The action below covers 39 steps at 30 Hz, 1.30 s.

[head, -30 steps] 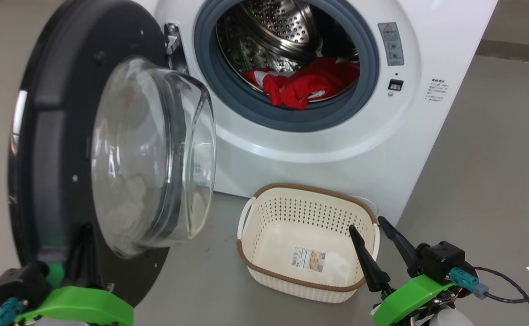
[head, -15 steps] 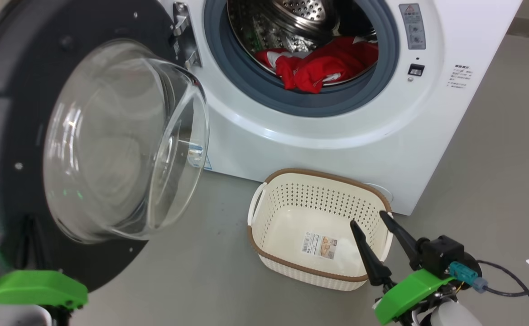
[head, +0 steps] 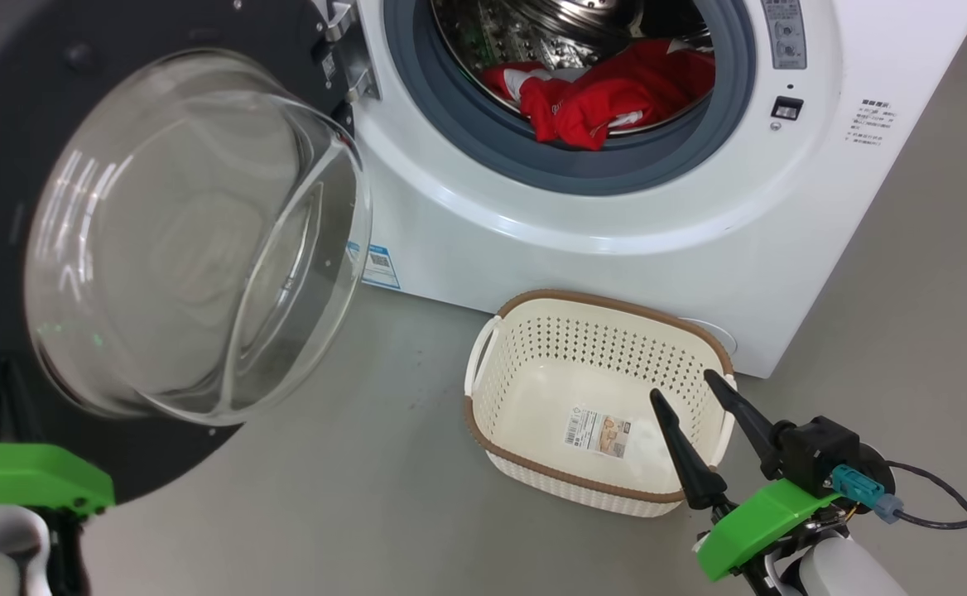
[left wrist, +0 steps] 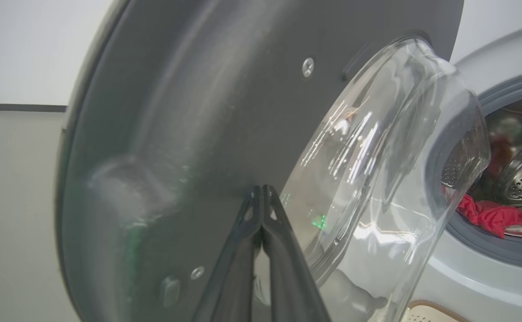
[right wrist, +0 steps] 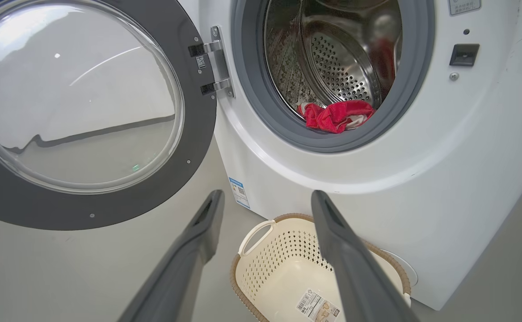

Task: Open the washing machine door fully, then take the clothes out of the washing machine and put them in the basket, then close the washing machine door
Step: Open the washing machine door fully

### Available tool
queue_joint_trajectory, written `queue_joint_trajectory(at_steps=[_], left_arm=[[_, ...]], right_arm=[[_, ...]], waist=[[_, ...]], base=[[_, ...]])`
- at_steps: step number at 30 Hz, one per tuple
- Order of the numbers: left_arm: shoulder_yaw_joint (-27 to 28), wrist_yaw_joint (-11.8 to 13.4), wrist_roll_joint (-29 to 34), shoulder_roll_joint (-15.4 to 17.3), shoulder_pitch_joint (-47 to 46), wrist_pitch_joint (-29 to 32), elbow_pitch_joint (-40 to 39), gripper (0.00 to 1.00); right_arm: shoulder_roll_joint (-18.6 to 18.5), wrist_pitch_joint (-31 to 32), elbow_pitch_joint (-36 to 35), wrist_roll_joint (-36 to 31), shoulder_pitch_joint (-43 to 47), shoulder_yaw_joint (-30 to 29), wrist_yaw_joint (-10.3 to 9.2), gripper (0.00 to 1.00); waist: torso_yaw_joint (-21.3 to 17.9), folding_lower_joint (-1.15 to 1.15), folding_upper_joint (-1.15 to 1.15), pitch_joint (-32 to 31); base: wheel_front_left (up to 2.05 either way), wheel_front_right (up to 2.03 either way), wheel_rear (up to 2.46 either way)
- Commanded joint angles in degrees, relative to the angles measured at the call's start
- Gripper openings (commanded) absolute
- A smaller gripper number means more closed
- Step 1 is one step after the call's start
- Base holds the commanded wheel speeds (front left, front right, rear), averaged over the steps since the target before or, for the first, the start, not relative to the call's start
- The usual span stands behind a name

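Head view: the round, glossy black-rimmed washing machine door (head: 194,232), with its bulging clear glass bowl, stands wide open at upper left. Right of it is the big white front-loading washing machine (head: 616,248). Bright red fabric clothes (head: 608,91) lie in its drum at top centre. The cream perforated plastic basket (head: 608,305) sits just before the machine. At lower right, the right gripper (head: 682,386) hovers over the basket's near corner, fingers parted and empty.

Left wrist view: at bottom centre, the left gripper (left wrist: 261,190) points at the door's dark inner face, fingers pressed together. Whether it touches the door cannot be told.

Right wrist view: the clothes lie at the drum's lower lip, upper centre, and the basket is at bottom centre.
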Motion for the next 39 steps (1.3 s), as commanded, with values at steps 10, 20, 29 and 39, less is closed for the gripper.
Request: queue_joint_trajectory(at_steps=[10, 20, 29, 39], left_arm=[[4.0, -1.0, -0.1, 7.4, -8.2, -1.7, 8.6, 0.00], [5.5, -2.4, -1.1, 9.8, -10.3, -4.2, 15.8, 0.00], [4.6, -2.7, -1.3, 8.4, -9.5, -5.8, 15.4, 0.00], [4.2, -2.9, -1.3, 8.0, -5.8, -6.6, 8.1, 1.00]], right_arm=[[-1.1, -0.5, -1.4, -0.8, -2.0, 1.7, 0.37, 1.00], [-0.6, -0.5, -1.1, -0.8, -2.0, 2.2, 0.37, 1.00], [-0.1, -0.5, -0.9, -0.8, -1.7, 1.8, 0.37, 1.00], [1.0, -0.5, -1.1, -0.2, -1.3, 0.8, 0.37, 1.00]], waist=[[-0.6, 0.00, 0.00, 1.2], [-2.0, 0.00, 0.00, 0.8], [-2.0, 0.00, 0.00, 0.2], [-3.2, 0.00, 0.00, -2.4]], base=[[0.00, 0.00, 0.00], [0.00, 0.00, 0.00], [0.00, 0.00, 0.00], [0.00, 0.00, 0.00]])
